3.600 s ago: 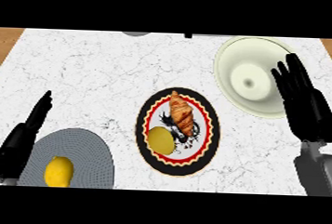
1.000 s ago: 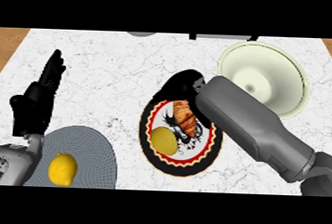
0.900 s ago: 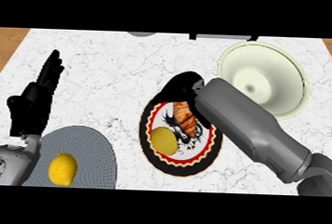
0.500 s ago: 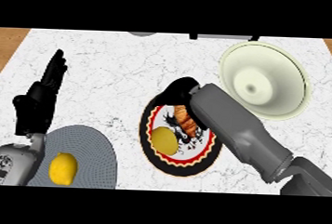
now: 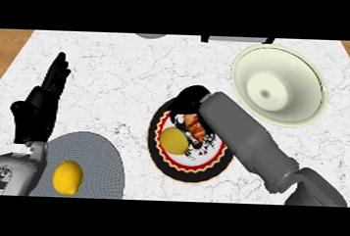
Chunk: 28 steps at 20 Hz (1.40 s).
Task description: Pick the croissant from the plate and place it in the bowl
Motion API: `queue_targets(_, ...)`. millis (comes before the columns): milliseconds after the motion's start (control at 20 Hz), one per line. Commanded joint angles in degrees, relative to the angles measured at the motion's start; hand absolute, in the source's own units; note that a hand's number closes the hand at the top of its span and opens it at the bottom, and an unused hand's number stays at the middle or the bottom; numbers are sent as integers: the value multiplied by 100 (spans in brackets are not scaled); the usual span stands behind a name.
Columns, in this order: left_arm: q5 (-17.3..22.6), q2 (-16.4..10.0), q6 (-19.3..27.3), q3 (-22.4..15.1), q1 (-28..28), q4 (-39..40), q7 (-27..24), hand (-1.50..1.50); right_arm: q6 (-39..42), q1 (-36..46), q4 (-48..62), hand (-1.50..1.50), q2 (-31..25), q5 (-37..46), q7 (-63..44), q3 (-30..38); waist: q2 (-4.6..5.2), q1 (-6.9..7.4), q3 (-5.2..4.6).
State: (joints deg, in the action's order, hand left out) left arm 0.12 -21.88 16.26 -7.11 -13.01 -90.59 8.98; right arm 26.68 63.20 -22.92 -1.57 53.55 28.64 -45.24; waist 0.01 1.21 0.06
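Observation:
The croissant (image 5: 194, 128) lies on the black-and-red rimmed plate (image 5: 194, 176) at the counter's middle, beside a round yellow food item (image 5: 173, 140). My right hand (image 5: 187, 100) sits low over the plate's far side and covers the croissant's far end; my grey forearm crosses the plate's right half. Whether the hand holds the croissant is hidden. The cream bowl (image 5: 276, 84) stands to the upper right of the plate, with nothing in it. My left hand (image 5: 39, 108) rests open at the left, fingers up.
A grey plate (image 5: 97, 154) with a lemon (image 5: 67, 177) sits at the lower left, just under my left hand. Grey objects (image 5: 152, 36) show at the counter's far edge. Wooden floor lies past the counter's left and right corners.
My right hand swung from beside the bowl to the plate, then settled lower onto the croissant's far end. My left hand rose a little. The croissant stays on the plate.

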Motion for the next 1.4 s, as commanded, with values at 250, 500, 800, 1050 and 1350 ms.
queue_targets(250,-228,194,-55,38,-30,-25,109,0,-811,-125,576,150,150,388,601,145,46,24,-5)
queue_targets(500,-233,136,-173,282,-47,165,-24,0,-891,-563,121,150,152,468,615,169,14,-61,-6)
queue_targets(800,-236,143,-163,143,37,-17,49,0,-1234,-253,420,150,155,-1186,-2552,2285,-59,-113,11)
queue_targets(1050,-215,247,-223,21,-14,15,22,0,-2561,92,236,150,156,-1841,-4350,3141,-5,174,-8)
queue_targets(1350,-150,261,-423,-93,-203,52,65,0,-4749,613,-444,150,156,-2220,-5840,3462,-33,525,-20)
